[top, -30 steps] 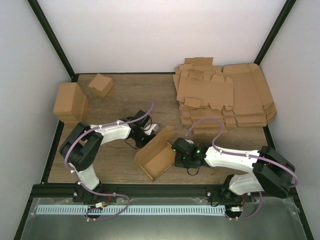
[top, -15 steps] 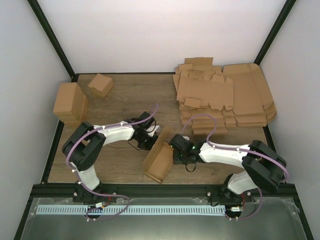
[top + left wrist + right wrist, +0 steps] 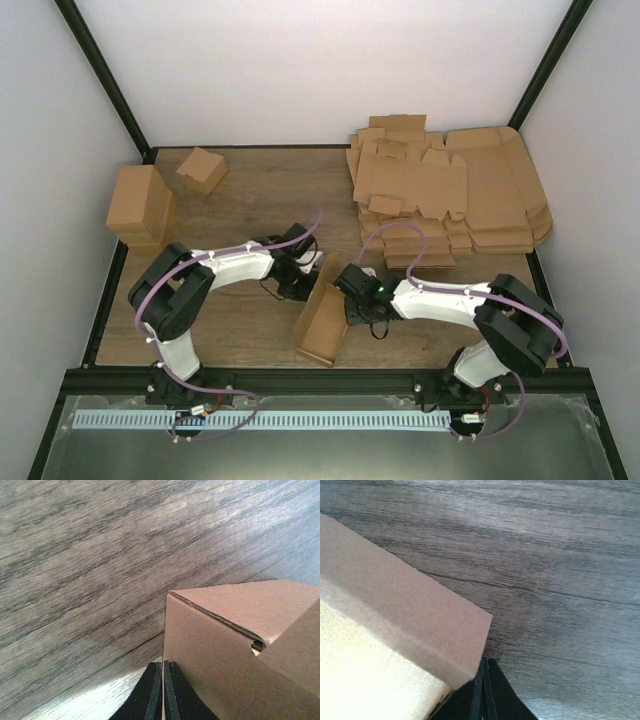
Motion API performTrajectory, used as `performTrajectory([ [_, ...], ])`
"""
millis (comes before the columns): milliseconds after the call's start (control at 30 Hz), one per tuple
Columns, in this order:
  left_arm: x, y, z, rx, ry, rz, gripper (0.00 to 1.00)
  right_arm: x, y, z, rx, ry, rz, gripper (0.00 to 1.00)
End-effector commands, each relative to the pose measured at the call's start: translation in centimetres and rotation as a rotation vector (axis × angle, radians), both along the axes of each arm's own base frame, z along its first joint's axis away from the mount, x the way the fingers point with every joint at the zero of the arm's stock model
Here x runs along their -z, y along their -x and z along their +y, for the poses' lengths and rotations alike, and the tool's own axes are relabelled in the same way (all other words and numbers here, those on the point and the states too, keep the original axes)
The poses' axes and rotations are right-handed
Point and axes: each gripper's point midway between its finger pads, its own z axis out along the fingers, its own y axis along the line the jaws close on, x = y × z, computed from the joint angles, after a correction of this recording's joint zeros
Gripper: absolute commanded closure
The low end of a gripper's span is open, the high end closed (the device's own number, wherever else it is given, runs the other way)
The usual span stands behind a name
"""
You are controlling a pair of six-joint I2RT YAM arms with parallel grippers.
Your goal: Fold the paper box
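Observation:
The paper box is a half-folded brown cardboard tray standing on the wood table between the two arms, its open side facing up. My left gripper is at its far end and is shut on a thin wall edge. In the left wrist view that edge of the paper box runs between the pads of the left gripper. My right gripper is shut and sits against the box's right wall. In the right wrist view a panel of the paper box overlaps the left side of the right gripper.
A stack of flat die-cut cardboard sheets lies at the back right on a wider sheet with rounded corners. A small cube-like box and a taller brown box stand at the back left. Black frame posts border the table.
The right gripper has moved slightly toward the back, swinging the box's wall upright, so the box now looks narrower. The left gripper has shifted slightly right, still gripping.

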Motion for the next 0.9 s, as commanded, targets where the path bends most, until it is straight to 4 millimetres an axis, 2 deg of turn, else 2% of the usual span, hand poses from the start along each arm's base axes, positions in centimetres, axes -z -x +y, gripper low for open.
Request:
performTrajectory([
  [0, -0.7, -0.5, -1.1, 0.021, 0.020, -0.031, 0.96, -1.5, -0.9, 0.9, -0.009, -0.041, -0.050, 0.98],
  [200, -3.1, -3.3, 0.3, -0.032, -0.011, -0.117, 0.96, -2.7, -0.4, -1.2, 0.004, -0.016, -0.087, 0.93],
  [333, -4.8, -4.8, 1.9, -0.074, -0.032, -0.167, 0.91, -4.4, -0.5, -1.4, -0.019, -0.064, -0.124, 0.90],
  [467, -6.5, -5.3, 3.9, -0.111, -0.066, -0.216, 0.88, -7.6, -1.2, -0.1, -0.135, -0.138, -0.219, 0.82],
  [567, -8.0, -5.1, 5.1, -0.124, -0.087, -0.265, 0.87, -10.8, -1.6, 2.0, -0.283, -0.218, -0.319, 0.62],
  [633, -9.1, -4.8, 5.9, -0.138, -0.091, -0.302, 0.85, -12.6, -2.1, 2.9, -0.347, -0.242, -0.385, 0.57],
  [733, -10.1, -4.2, 7.5, -0.175, -0.111, -0.349, 0.81, -13.2, -3.2, 3.9, -0.455, -0.205, -0.462, 0.54],
  [800, -11.1, -3.8, 8.6, -0.206, -0.121, -0.387, 0.78, -12.4, -2.8, 5.2, -0.588, -0.204, -0.480, 0.50],
  [867, -12.3, -3.4, 9.7, -0.248, -0.125, -0.423, 0.76, -12.0, -3.7, 5.3, -0.596, -0.193, -0.498, 0.48],
])
